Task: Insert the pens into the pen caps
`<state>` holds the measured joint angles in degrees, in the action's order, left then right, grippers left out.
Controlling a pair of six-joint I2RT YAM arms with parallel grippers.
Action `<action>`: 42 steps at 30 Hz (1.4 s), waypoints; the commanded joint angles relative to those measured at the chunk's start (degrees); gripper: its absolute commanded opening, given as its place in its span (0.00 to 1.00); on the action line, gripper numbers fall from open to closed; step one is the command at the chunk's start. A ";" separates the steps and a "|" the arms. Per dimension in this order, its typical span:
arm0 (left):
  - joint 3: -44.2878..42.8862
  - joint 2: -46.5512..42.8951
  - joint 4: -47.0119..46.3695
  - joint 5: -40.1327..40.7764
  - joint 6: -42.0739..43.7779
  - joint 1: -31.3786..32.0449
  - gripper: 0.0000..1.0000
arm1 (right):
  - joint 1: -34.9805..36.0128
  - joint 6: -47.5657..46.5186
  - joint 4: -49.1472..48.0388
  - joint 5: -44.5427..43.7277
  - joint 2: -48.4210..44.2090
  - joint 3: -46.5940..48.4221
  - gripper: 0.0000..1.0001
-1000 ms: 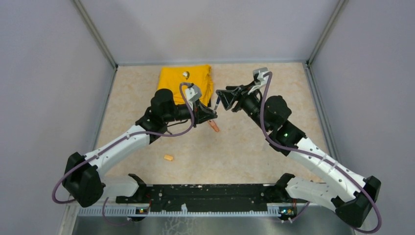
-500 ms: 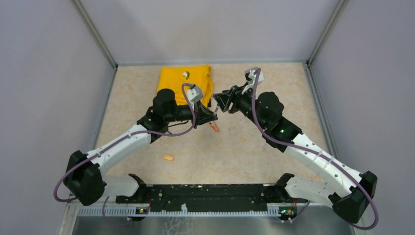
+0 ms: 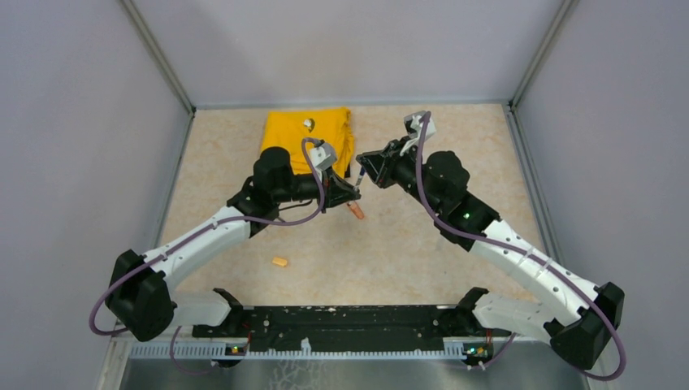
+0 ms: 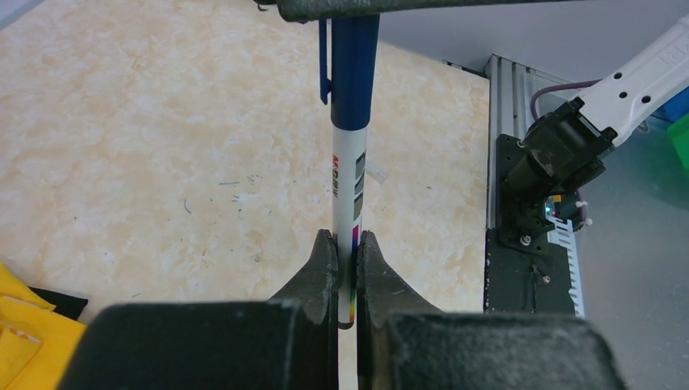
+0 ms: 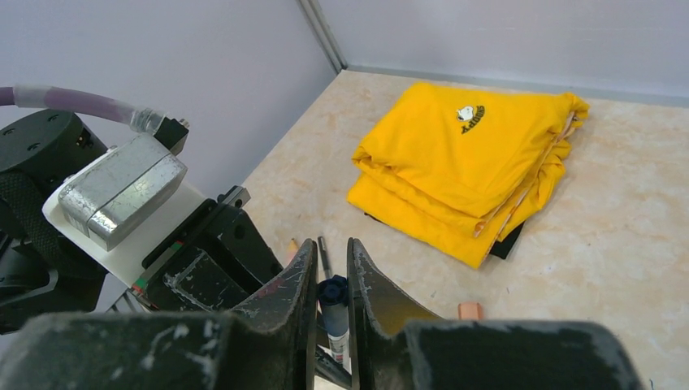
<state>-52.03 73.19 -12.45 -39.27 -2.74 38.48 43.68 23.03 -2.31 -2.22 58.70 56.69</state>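
Observation:
My left gripper (image 4: 346, 244) is shut on the lower end of a thin silver-white pen (image 4: 348, 187), which points away from it. A dark blue pen cap (image 4: 353, 65) sits over the pen's far end. My right gripper (image 5: 331, 252) has its jaws closed against that blue cap (image 5: 333, 291). From above, the left gripper (image 3: 351, 192) and the right gripper (image 3: 363, 165) meet tip to tip over the table's middle. An orange marker (image 3: 355, 211) lies just below them. A light orange cap (image 3: 279, 262) lies nearer the arm bases. A thin dark pen (image 5: 323, 250) lies on the table beyond the jaws.
A folded yellow cloth (image 3: 309, 136) lies at the back of the table, left of centre, with something dark (image 5: 505, 242) under its edge. Grey walls (image 3: 81, 122) enclose the table.
The right gripper has narrowed from half open onto the blue cap, and its wrist has shifted slightly left toward the left gripper. The left arm has stayed in place.

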 commanded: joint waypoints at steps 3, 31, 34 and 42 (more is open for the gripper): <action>-3.39 0.11 0.31 -2.10 0.79 -0.07 0.00 | -0.27 -1.09 -0.75 0.51 0.56 -0.96 0.00; -10.04 3.41 -6.90 3.64 -1.11 -0.76 0.00 | 17.64 16.89 -11.81 -6.58 1.92 -32.26 0.00; -10.63 3.97 -7.21 3.64 -1.18 -0.77 0.00 | 20.63 18.42 -13.06 -7.41 3.67 -33.47 0.00; -9.50 3.27 -6.17 3.64 -0.62 -0.94 0.00 | 20.31 15.91 -7.02 -12.23 -0.55 -30.69 0.00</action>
<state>-52.80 78.76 7.40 -40.27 -2.46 39.18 57.67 39.07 -33.17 -29.15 57.74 26.70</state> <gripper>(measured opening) 0.043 0.137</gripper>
